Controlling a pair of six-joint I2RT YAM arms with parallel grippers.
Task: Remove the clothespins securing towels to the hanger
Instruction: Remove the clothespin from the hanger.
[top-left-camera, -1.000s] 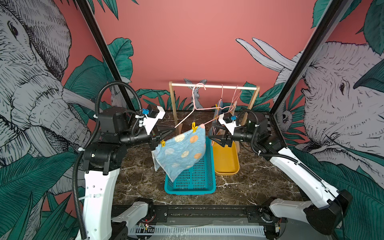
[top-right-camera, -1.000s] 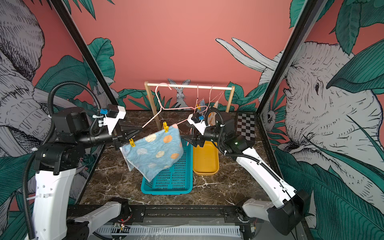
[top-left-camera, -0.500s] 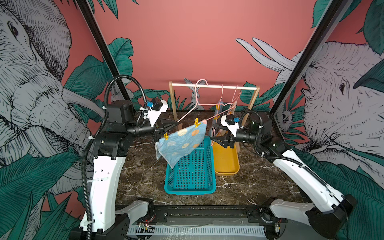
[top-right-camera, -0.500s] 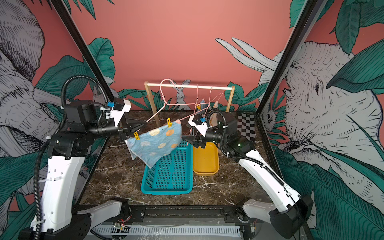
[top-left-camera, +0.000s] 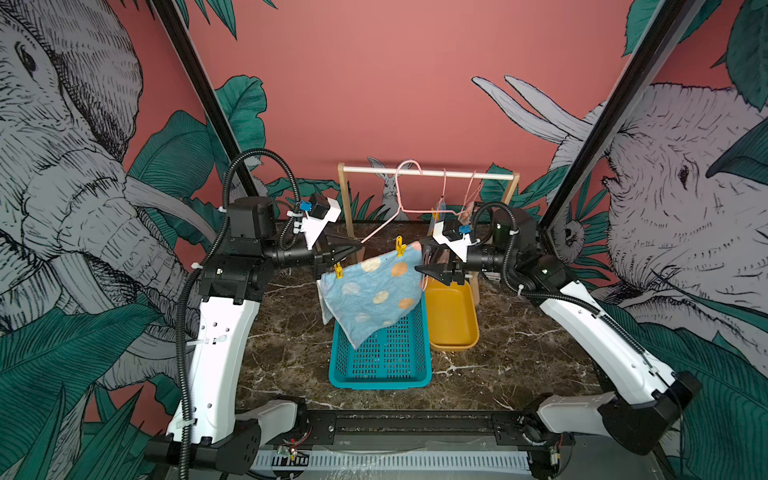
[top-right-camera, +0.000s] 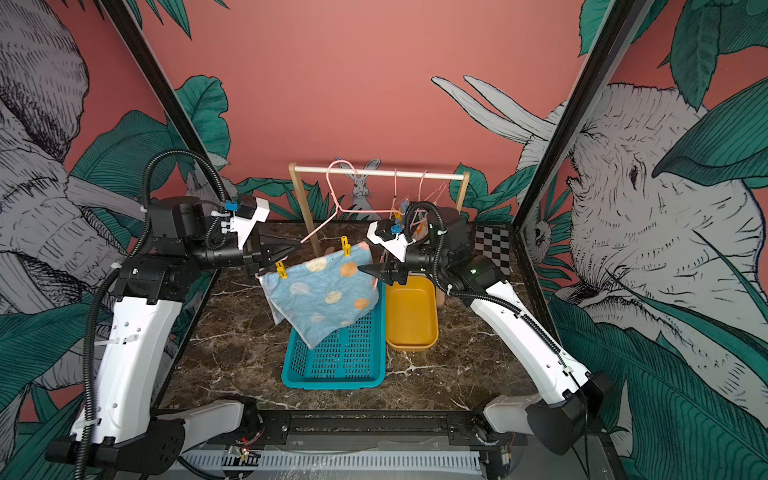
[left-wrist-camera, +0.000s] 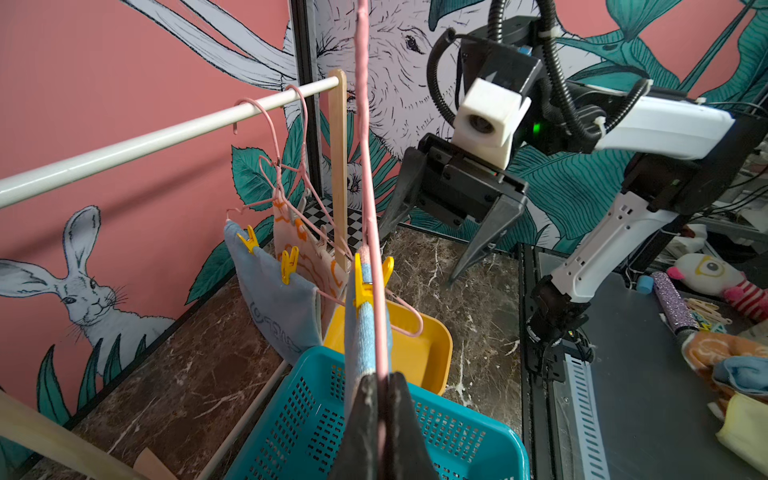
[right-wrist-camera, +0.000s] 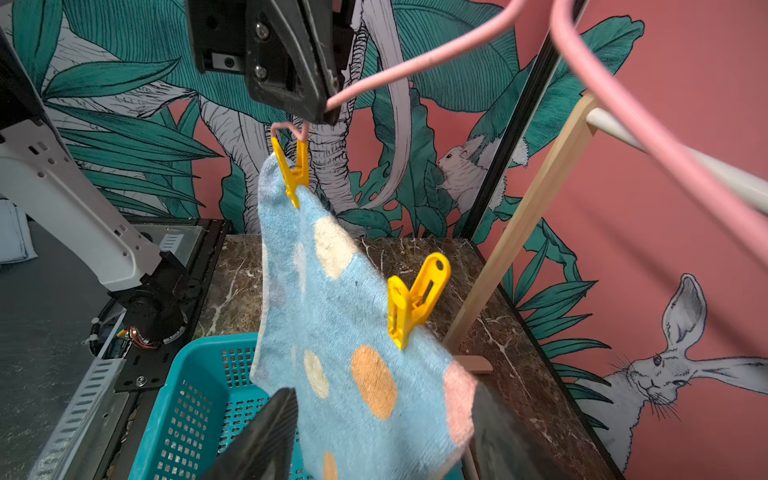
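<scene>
The left gripper (top-left-camera: 351, 250) clamps the pink hanger (top-left-camera: 380, 226), steadying its spotted towel (top-left-camera: 370, 291) over the teal basket (top-left-camera: 378, 374) — likely so the right gripper (top-left-camera: 422, 262), jaws apart astride the towel's corner, can reach the nearer yellow clothespin (right-wrist-camera: 415, 299).

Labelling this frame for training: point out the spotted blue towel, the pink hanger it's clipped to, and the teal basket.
spotted blue towel (top-left-camera: 374, 291): a top view, mid-cloth.
pink hanger (left-wrist-camera: 366, 124): left wrist view, its wire.
teal basket (top-left-camera: 380, 382): a top view, front rim.

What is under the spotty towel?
The basket sits below the towel. Its near part looks empty. Its far part is hidden by the hanging cloth, so I cannot tell what is there.
</scene>
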